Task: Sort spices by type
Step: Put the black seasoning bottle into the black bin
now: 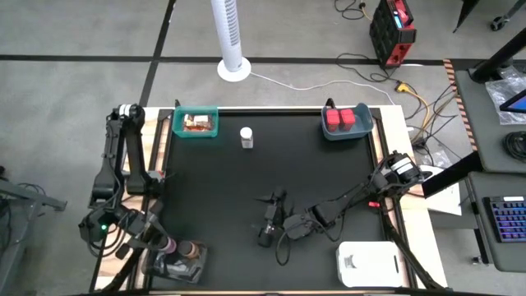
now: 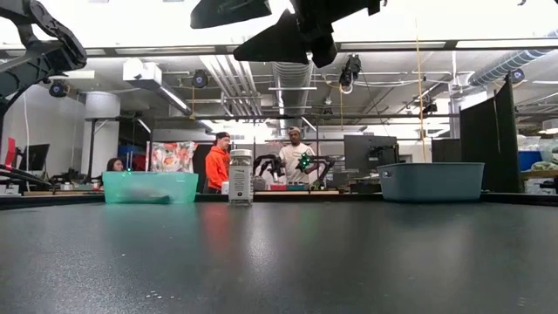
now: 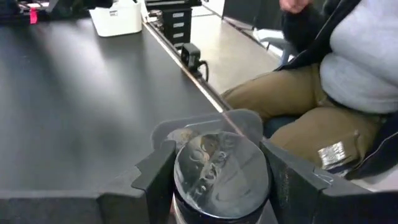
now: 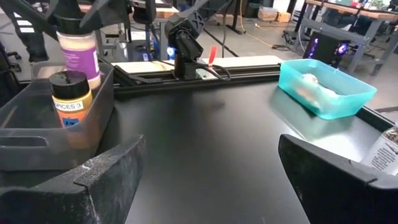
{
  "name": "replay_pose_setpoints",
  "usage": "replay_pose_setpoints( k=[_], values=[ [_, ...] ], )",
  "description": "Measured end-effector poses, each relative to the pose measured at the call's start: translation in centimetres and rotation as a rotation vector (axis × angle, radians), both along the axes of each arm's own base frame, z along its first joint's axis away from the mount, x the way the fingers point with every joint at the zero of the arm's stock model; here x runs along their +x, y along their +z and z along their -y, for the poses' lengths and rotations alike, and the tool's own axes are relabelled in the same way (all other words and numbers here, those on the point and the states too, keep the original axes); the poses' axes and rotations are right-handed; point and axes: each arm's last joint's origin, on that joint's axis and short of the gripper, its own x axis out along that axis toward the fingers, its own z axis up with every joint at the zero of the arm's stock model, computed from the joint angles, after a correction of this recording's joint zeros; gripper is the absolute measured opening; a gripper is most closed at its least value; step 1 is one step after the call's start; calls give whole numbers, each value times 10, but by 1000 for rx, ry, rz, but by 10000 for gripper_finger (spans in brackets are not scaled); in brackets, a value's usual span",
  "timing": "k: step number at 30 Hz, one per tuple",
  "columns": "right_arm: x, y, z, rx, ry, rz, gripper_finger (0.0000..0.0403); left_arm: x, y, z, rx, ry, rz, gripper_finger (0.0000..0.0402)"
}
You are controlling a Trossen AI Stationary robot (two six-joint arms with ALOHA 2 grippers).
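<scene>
one at a time — holding the purplish jar [image 4: 79, 53] with the left gripper [image 3: 217, 174], jaws clamped on either side just under the lid, over the clear tray [image 4: 25, 134] at the near left corner of the table. sitting higher than the amber jar [image 4: 69, 99] just beside it, so probably hanging clear of the tray floor rather than resting on it. looking rigid and smooth-walled — likely light, yet slick enough to twist between the pads, so gripping on the straight wall below the cap and keeping it upright seems wise; possibly glass, so no dropping. hovering the right gripper [image 1: 269, 219] over the middle of the table, jaws standing wide apart with nothing between them. leaving a white-capped bottle [image 1: 246, 137] alone and upright at the far side, between the teal bin [image 1: 177, 131] carrying the orange and brown packets [image 1: 197, 123] and the blue-grey bin [image 1: 362, 131] carrying the two red boxes [image 1: 343, 117].
</scene>
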Motion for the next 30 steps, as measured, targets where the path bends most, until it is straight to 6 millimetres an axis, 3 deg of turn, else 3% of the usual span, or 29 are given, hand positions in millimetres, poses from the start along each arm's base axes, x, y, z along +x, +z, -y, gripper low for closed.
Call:
replay_pose_setpoints(
  k=[10, 30],
  values=[
    [0, -1, 0, -1, 6, -7, 358, -1, -13, 10, 71, 7, -6, 187],
    [0, -1, -1, 0, 23, -14, 358, -1, -23, 17, 37, 87, -46, 198]
  ],
)
